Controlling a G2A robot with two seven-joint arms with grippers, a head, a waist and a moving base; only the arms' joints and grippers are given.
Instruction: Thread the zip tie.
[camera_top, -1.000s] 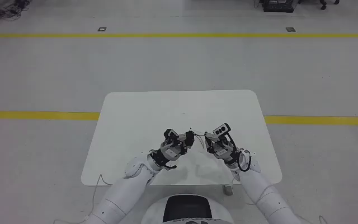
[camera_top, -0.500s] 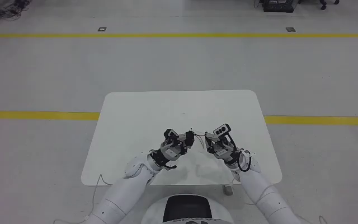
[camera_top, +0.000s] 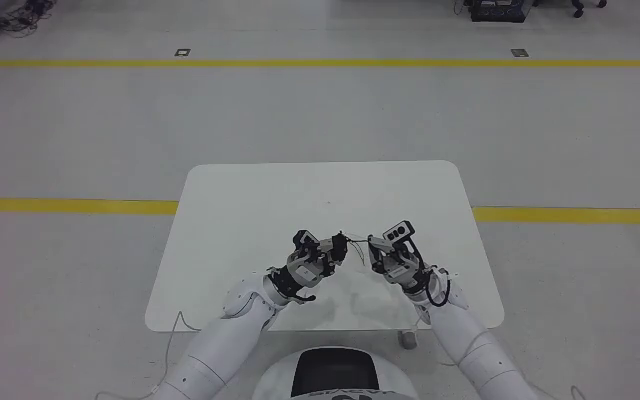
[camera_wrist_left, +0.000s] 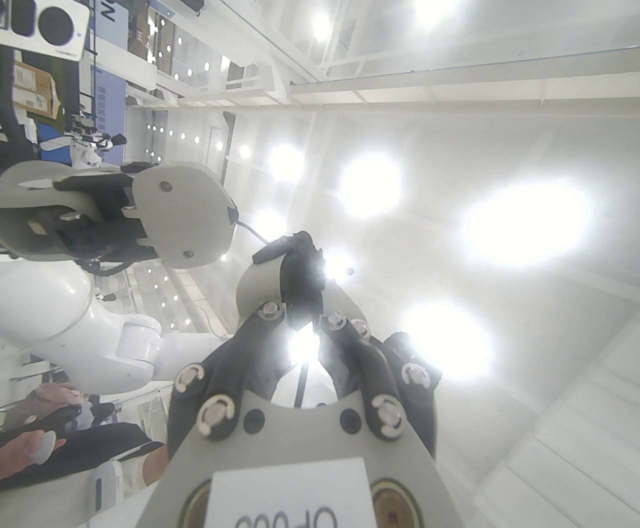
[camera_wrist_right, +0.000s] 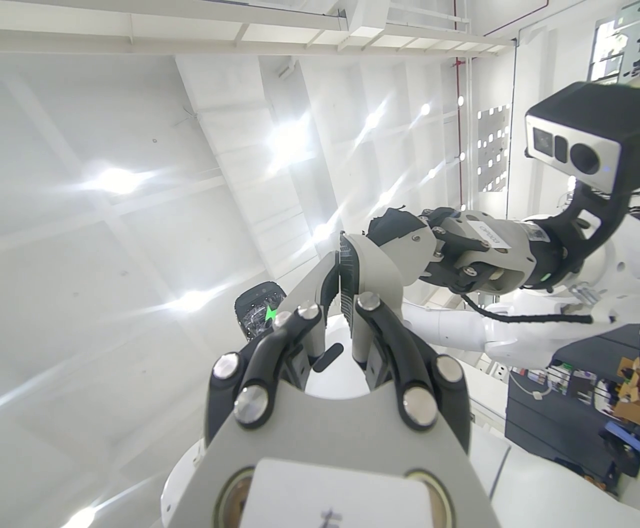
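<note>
Well above the white table (camera_top: 250, 195), amid grey floor (camera_top: 300, 110), hangs the zip tie (camera_wrist_left: 247, 228)

Top view: zip tie (camera_top: 352, 238) too thin to trace its ends. Left wrist view: ceiling lights (camera_wrist_left: 370, 180) wash out the left claw (camera_wrist_left: 300, 255) tips.

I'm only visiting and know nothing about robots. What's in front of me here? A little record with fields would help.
Setting: white table with rounded corners
Left gripper: raised above the table, shut on the zip tie
Right gripper: facing the left one, also shut on the zip tie
Zip tie: thin dark strand bridging the gap between the two grippers
Threaded yet: cannot tell
</note>
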